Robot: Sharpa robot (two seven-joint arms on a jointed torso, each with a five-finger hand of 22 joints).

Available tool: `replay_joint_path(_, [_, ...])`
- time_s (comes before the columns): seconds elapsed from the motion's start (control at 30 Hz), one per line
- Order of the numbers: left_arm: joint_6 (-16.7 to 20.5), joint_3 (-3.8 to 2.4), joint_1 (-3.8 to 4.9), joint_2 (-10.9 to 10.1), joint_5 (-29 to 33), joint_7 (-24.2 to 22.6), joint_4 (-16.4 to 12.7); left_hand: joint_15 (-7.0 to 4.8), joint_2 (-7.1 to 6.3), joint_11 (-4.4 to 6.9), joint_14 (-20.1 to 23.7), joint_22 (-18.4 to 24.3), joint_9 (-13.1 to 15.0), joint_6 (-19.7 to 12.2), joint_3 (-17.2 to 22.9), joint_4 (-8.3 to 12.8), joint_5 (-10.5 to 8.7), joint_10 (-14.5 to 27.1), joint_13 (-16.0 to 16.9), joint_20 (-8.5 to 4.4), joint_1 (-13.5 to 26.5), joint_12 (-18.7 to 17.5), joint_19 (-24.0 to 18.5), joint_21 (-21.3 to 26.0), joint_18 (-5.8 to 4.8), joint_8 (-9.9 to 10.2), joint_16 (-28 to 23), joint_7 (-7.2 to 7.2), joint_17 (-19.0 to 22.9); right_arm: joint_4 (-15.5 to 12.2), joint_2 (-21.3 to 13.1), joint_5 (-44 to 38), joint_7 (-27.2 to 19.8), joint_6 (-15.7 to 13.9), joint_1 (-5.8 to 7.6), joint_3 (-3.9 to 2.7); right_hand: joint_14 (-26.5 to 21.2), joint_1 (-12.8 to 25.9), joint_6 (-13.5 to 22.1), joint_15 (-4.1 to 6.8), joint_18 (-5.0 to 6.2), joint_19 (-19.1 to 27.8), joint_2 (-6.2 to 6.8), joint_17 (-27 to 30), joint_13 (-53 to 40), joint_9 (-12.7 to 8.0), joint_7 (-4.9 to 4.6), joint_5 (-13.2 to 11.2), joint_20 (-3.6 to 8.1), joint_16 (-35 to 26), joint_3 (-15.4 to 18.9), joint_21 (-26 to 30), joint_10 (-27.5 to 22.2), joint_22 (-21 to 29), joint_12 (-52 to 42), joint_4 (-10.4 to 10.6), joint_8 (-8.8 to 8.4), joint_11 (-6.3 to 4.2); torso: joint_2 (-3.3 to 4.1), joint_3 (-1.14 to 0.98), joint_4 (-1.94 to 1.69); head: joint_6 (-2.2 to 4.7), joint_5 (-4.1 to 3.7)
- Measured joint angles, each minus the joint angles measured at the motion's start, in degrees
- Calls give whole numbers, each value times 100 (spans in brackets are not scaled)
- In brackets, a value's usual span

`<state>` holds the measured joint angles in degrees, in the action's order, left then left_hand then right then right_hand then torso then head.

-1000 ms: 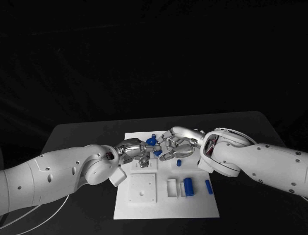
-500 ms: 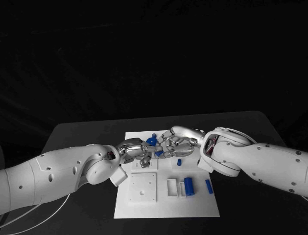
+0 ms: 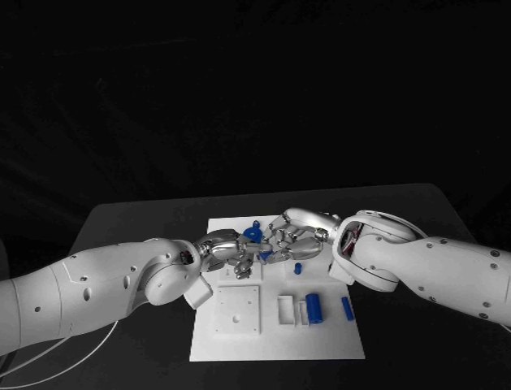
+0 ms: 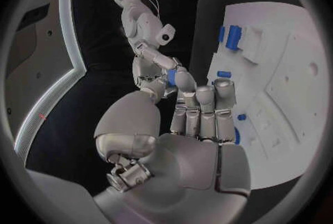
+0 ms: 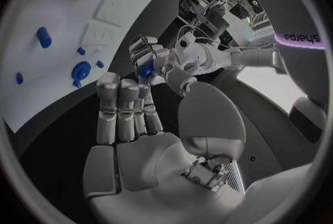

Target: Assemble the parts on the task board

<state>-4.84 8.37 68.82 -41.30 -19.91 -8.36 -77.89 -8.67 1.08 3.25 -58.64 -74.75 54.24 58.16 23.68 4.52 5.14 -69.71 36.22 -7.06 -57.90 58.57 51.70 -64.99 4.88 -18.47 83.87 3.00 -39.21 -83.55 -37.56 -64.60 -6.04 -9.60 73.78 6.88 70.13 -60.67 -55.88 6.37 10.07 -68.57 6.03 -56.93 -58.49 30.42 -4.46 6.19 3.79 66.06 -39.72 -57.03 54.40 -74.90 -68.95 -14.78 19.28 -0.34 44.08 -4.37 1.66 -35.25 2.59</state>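
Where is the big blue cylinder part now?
In the head view, the blue cylinder lies on the task board, near its right edge, beside a white block.

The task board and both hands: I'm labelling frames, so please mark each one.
task board (image 3: 326, 345): head view, bare near corner.
left hand (image 3: 223, 250): head view, middle of the hand.
right hand (image 3: 296, 237): head view, middle of the hand.
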Motion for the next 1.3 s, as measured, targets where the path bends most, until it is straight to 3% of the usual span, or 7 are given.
replay_joint_path(0.3, [31, 0, 0, -1, 47, 7, 2, -13, 42, -2, 13, 1, -13, -70, 25, -25, -2, -1, 0, 0, 51, 22, 0, 0, 0, 73, 23, -50, 14, -12, 9, -75, 7, -102, -14, 0, 26, 22, -5, 67, 11, 0, -23, 1, 2, 0, 5, -3, -1, -4, -24, -22, 59, 0, 0, -24, 19, -59, -1, -1, -1, -3, -2])
replay_joint_path(0.37, [53, 2, 0, 2, 67, 14, 2, -13, -82, -29, 13, 1, -84, -90, 92, -15, -101, 25, 0, 0, 188, 22, 0, 0, 0, 152, 23, -70, 21, -17, 10, -95, 19, -139, -16, -1, 27, 34, -6, 68, 12, 0, -34, 1, 5, 0, 6, -3, -1, -5, -24, -22, 80, 0, 0, -24, 19, -80, -1, -1, -1, -1, -4])
replay_joint_path(0.47, [96, 3, 0, 3, 98, 29, 1, -10, -420, -54, 11, 1, -206, -175, 586, 427, -173, 39, -1, 0, 570, 22, 0, 0, 0, 306, 23, -96, 31, -28, 11, -125, 36, -189, -20, -1, 28, 41, -13, 69, 14, -31, -42, 1, 5, 2, 13, -4, 10, -5, -40, -21, 84, 0, 0, -40, 23, -83, -1, -1, -2, 1, -5])
replay_joint_path(0.5, [108, 4, -1, 1, 108, 32, 1, -15, -504, -62, -3, 0, -265, -442, 594, 439, -177, 62, -1, 0, 659, 24, 0, 5, 0, 384, 28, 2, 32, -27, 11, -134, 45, -203, -20, -1, 28, 47, -24, 69, 16, -31, -48, 1, 5, 1, 24, -17, 10, -5, -39, -21, 101, 0, 0, -41, 23, -101, -1, -1, -2, 1, -5])
replay_joint_path(0.7, [213, -5, 5, 0, 160, 41, -8, 42, -715, -121, 20, -10, -458, -515, 255, 366, -176, 83, -1, 19, 1037, 46, -22, 48, 1, 520, 45, 120, 39, -37, 16, -183, 118, -280, -34, 6, 50, 57, -42, 91, 22, -32, -57, 1, 5, 1, 42, 4, 11, -5, -54, -21, 121, 0, 0, -57, 23, -119, -1, 2, -2, 5, -9])
replay_joint_path(1.07, [391, -4, 5, -12, 194, 81, -21, 63, -761, -141, 40, -9, -595, -553, 215, 358, -177, 104, -1, 0, 1083, 67, -41, 49, 0, 554, 45, 156, 44, -41, 17, -244, 337, -428, -39, 6, 54, 64, -44, 93, 25, -73, -62, 1, 10, 1, 44, 48, 11, -5, -59, -21, 122, -5, 0, -78, 23, -120, -1, 5, -1, 14, -17])
replay_joint_path(1.3, [534, -3, 5, -17, 214, 145, -52, 72, -734, -141, 49, -15, -639, -555, 215, 358, -177, 104, -1, 0, 1110, 78, -41, 48, 0, 554, 45, 158, 49, -54, 12, -274, 491, -682, -58, 6, 74, 64, -61, 111, 55, -103, -61, 2, 11, 1, 61, 103, 22, -5, -76, -21, 143, -4, 0, -97, 23, -140, 0, 2, -2, 28, -21])
